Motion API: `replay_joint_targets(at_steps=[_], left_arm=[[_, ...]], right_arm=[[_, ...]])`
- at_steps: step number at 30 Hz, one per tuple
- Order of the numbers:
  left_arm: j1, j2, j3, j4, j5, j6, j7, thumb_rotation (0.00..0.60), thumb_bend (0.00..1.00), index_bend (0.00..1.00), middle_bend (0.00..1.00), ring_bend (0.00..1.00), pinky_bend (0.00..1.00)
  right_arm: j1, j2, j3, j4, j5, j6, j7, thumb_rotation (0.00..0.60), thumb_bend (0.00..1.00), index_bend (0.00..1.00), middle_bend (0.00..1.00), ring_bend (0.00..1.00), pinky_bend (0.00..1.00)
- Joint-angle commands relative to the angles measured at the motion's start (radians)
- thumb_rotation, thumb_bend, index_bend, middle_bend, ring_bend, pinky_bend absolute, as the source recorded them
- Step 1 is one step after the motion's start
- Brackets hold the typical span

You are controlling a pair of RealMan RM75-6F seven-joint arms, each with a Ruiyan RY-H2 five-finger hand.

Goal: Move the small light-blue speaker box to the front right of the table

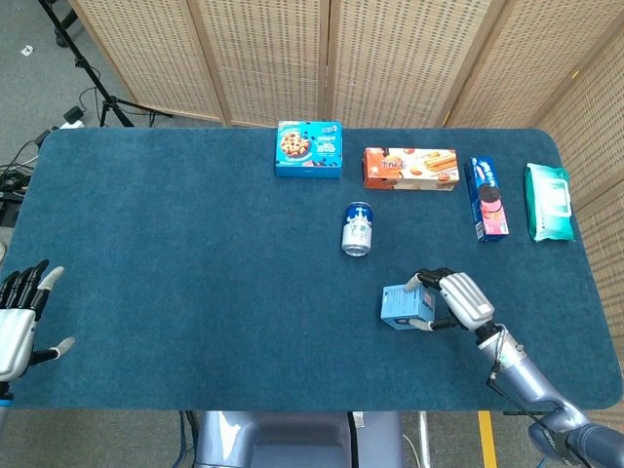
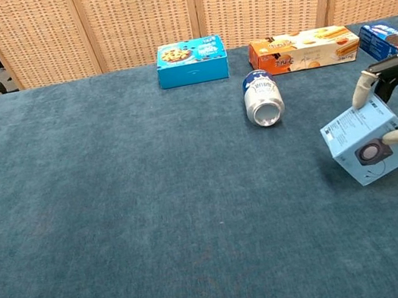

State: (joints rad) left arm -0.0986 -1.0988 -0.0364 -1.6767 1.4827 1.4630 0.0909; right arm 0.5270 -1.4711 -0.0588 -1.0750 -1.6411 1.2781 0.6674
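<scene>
Speaker box [image 2: 371,140] tilted on a lower corner, front right quadrant of table [image 1: 175,244], near the front edge but not yet set flat. Right hand [image 1: 460,300] clamped on it from the right side, fingertips [image 2: 360,93] over the top edge and thumb across the face with the speaker print. Tilt looks like wrist angle during carry or set-down; cannot tell whether the bottom edge touches the cloth. Grip from the outboard side leaves room to push further right. Left hand [image 1: 18,322] off the front left edge, fingers spread, holding nothing, parked out of the way. Can [image 2: 263,98] on its side just behind-left of the box, clear of it. Cookie box [image 1: 309,148], biscuit box [image 1: 410,168], Oreo pack [image 1: 487,197], wipes [image 1: 548,202] lined along the back, well apart from the work. Likely next: level, lower, release.
</scene>
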Motion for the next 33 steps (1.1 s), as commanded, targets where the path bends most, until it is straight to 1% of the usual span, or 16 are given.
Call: replay_joint_targets(at_steps=[1, 3, 5, 8, 12, 14, 16, 17, 18, 20, 21, 23, 25, 28, 30, 33], left_arm=[[0.000, 0.000, 0.000, 0.000, 0.000, 0.000, -0.001, 0.600, 0.00, 0.00, 0.00, 0.00, 0.00], [0.000, 0.000, 0.000, -0.001, 0.002, 0.001, 0.000, 0.600, 0.00, 0.00, 0.00, 0.00, 0.00], [0.002, 0.002, 0.001, -0.004, 0.007, 0.008, -0.001, 0.600, 0.00, 0.00, 0.00, 0.00, 0.00], [0.006, 0.004, 0.003, -0.007, 0.013, 0.015, -0.004, 0.600, 0.00, 0.00, 0.00, 0.00, 0.00], [0.008, 0.005, 0.006, -0.009, 0.020, 0.019, -0.004, 0.600, 0.00, 0.00, 0.00, 0.00, 0.00], [0.009, 0.005, 0.008, -0.011, 0.026, 0.022, -0.004, 0.600, 0.00, 0.00, 0.00, 0.00, 0.00], [0.009, 0.005, 0.008, -0.011, 0.029, 0.025, -0.003, 0.600, 0.00, 0.00, 0.00, 0.00, 0.00], [0.009, 0.005, 0.009, -0.011, 0.030, 0.025, -0.003, 0.600, 0.00, 0.00, 0.00, 0.00, 0.00], [0.009, 0.005, 0.009, -0.011, 0.031, 0.025, -0.003, 0.600, 0.00, 0.00, 0.00, 0.00, 0.00], [0.009, 0.005, 0.010, -0.011, 0.034, 0.026, -0.002, 0.600, 0.00, 0.00, 0.00, 0.00, 0.00], [0.009, 0.005, 0.010, -0.011, 0.034, 0.026, -0.002, 0.600, 0.00, 0.00, 0.00, 0.00, 0.00], [0.010, 0.004, 0.011, -0.011, 0.035, 0.026, -0.002, 0.600, 0.00, 0.00, 0.00, 0.00, 0.00], [0.010, 0.004, 0.010, -0.010, 0.033, 0.026, -0.002, 0.600, 0.00, 0.00, 0.00, 0.00, 0.00], [0.009, 0.004, 0.010, -0.009, 0.031, 0.023, -0.004, 0.600, 0.00, 0.00, 0.00, 0.00, 0.00], [0.009, 0.005, 0.010, -0.009, 0.030, 0.022, -0.005, 0.600, 0.00, 0.00, 0.00, 0.00, 0.00], [0.009, 0.005, 0.009, -0.006, 0.027, 0.021, -0.009, 0.600, 0.00, 0.00, 0.00, 0.00, 0.00]], right_arm=[[-0.008, 0.004, -0.023, 0.029, -0.035, 0.021, 0.033, 0.600, 0.48, 0.26, 0.25, 0.18, 0.29], [-0.011, 0.014, -0.044, 0.042, -0.060, 0.028, 0.058, 0.600, 0.43, 0.13, 0.06, 0.03, 0.17], [-0.017, 0.055, -0.083, 0.034, -0.096, 0.041, 0.119, 0.600, 0.40, 0.06, 0.00, 0.00, 0.10], [-0.031, 0.082, -0.091, 0.050, -0.114, 0.083, 0.132, 0.600, 0.39, 0.04, 0.00, 0.00, 0.08], [-0.046, 0.108, -0.092, 0.052, -0.125, 0.121, 0.101, 0.600, 0.38, 0.03, 0.00, 0.00, 0.08], [-0.053, 0.143, -0.091, 0.031, -0.139, 0.149, 0.043, 0.600, 0.35, 0.01, 0.00, 0.00, 0.07], [-0.049, 0.176, -0.090, 0.004, -0.149, 0.152, -0.019, 0.600, 0.27, 0.00, 0.00, 0.00, 0.06], [-0.043, 0.204, -0.088, -0.028, -0.155, 0.144, -0.084, 0.600, 0.20, 0.00, 0.00, 0.00, 0.06], [-0.037, 0.224, -0.085, -0.056, -0.156, 0.127, -0.141, 0.600, 0.12, 0.00, 0.00, 0.00, 0.06], [-0.020, 0.270, -0.083, -0.136, -0.143, 0.061, -0.262, 0.600, 0.02, 0.00, 0.00, 0.00, 0.06], [-0.011, 0.289, -0.083, -0.176, -0.135, 0.025, -0.314, 0.600, 0.00, 0.00, 0.00, 0.00, 0.06], [0.009, 0.327, -0.077, -0.276, -0.104, -0.059, -0.423, 0.600, 0.00, 0.00, 0.00, 0.00, 0.06], [0.020, 0.346, -0.065, -0.346, -0.070, -0.112, -0.499, 0.600, 0.00, 0.00, 0.00, 0.00, 0.06], [0.038, 0.360, -0.041, -0.424, -0.021, -0.176, -0.602, 0.600, 0.00, 0.00, 0.00, 0.00, 0.06], [0.047, 0.363, -0.030, -0.449, 0.003, -0.205, -0.645, 0.600, 0.00, 0.00, 0.00, 0.00, 0.06], [0.081, 0.364, 0.001, -0.501, 0.079, -0.300, -0.775, 0.600, 0.00, 0.00, 0.00, 0.00, 0.06]])
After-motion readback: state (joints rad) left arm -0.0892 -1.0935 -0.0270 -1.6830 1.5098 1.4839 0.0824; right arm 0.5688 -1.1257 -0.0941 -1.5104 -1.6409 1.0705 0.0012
